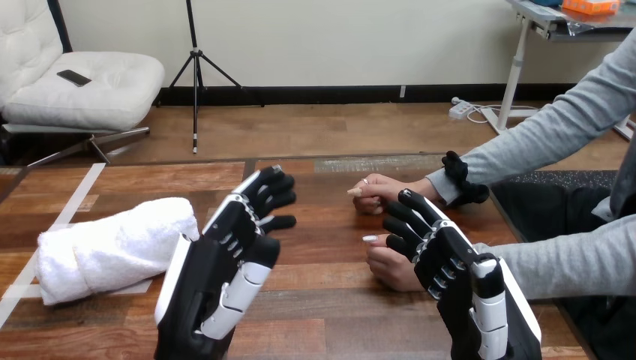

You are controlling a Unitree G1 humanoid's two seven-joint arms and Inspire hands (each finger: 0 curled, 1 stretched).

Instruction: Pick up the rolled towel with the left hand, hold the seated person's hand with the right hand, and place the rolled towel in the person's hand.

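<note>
Grasping of the rolled towel (pixel 112 247) is judged the step in hand. It is laid near the table's left edge, just beside the left hand (pixel 217 262), whose fingers are loosely spread and closed on nothing. The roll should be taken across its middle so that it is not unwound. The right hand (pixel 450 259) is likewise held open and empty before the person's nearer hand (pixel 390 266); contact cannot be told. The wooden table (pixel 322 315) is crossed by pale tape (pixel 77 196) running under the towel.

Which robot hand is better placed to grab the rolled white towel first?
Left: the left robot hand is beside the rolled white towel; the right robot hand is by the person's hands.
</note>
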